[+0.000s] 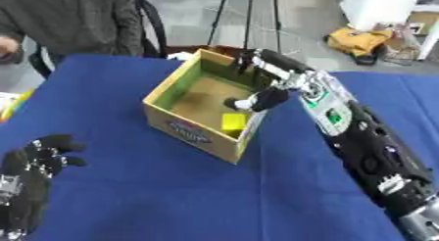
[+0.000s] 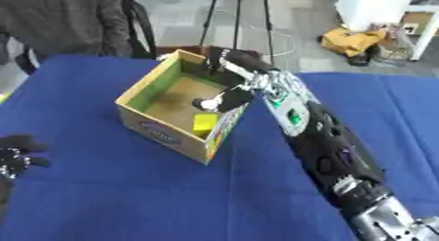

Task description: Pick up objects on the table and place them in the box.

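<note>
An open cardboard box (image 1: 167, 118) with green inner walls stands on the blue table (image 1: 171, 196), a little beyond its middle. A yellow block (image 1: 233, 121) lies inside it by the near right wall. My right hand (image 1: 276, 66) reaches over the box from the right. Its fingers stretch straight along the far right rim and its thumb (image 1: 267, 99) points down into the box. My left hand (image 1: 38, 159) is held open at the lower left, away from the box.
A yellow and green thing (image 1: 12, 107) shows at the table's left edge. Tripod legs (image 1: 249, 19) and a yellow bag (image 1: 358, 40) stand on the floor beyond the table's far edge. Bare blue cloth lies in front of the box.
</note>
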